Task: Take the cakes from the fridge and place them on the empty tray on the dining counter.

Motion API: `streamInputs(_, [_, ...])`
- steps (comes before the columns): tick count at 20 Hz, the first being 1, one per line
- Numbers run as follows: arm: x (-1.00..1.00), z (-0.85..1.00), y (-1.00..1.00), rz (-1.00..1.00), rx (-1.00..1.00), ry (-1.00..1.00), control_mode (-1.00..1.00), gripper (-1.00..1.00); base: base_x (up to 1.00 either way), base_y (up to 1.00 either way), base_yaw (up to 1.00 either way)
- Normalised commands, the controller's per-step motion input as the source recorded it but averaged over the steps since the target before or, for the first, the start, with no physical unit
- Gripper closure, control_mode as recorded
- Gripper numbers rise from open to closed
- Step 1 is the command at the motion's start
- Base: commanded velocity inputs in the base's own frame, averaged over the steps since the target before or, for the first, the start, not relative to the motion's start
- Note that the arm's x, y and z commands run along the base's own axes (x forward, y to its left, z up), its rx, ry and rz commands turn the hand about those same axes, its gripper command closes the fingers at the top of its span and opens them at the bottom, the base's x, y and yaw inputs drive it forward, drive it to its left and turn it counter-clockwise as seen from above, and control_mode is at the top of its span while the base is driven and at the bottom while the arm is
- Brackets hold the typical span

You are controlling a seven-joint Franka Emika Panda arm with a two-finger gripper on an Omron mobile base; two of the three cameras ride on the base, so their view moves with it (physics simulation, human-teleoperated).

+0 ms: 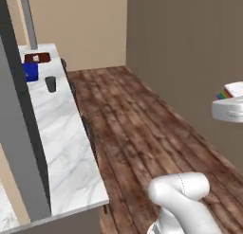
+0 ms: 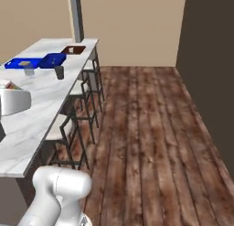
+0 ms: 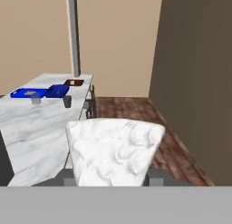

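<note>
On the far end of the white marble worktop (image 1: 61, 148) in the left base view lies the dark brown tray (image 1: 37, 58); something small and pale seems to sit in it. A blue container (image 1: 31, 71) stands just beside the tray, and a small grey cup (image 1: 51, 84) is a little nearer. At the right edge, a cake (image 1: 227, 92) with rainbow layers is seen above a white part of the arm, over the wooden floor (image 1: 142, 133).

From the right base view, the tray (image 2: 73, 50) is near a grey post (image 2: 76, 17), two blue containers (image 2: 36, 62) are beside it, and dark-framed stools (image 2: 77, 110) stand along the worktop (image 2: 41, 106). A bit of the cake (image 2: 9, 85) shows at the left edge.

Close to the camera in the hand view, the white frosted cake (image 3: 113, 150) is pinched between the fingers of the end effector (image 3: 108, 177), one finger at each side. The tray (image 3: 74, 82) lies far behind on the worktop (image 3: 41, 128).
</note>
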Motion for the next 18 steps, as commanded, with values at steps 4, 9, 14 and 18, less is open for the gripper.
streamInputs(4, [0.00,0.00,0.00,0.00,0.00,0.00,1.00,1.00,1.00,-0.90,0.43])
streamInputs(9, [0.00,0.00,0.00,0.00,0.00,0.00,1.00,1.00,1.00,-0.90,0.41])
streamInputs(14, [0.00,0.00,0.00,0.00,0.00,0.00,1.00,1.00,1.00,-0.80,0.34])
streamInputs(18, [0.00,0.00,0.00,0.00,0.00,0.00,1.00,1.00,1.00,-0.51,0.35])
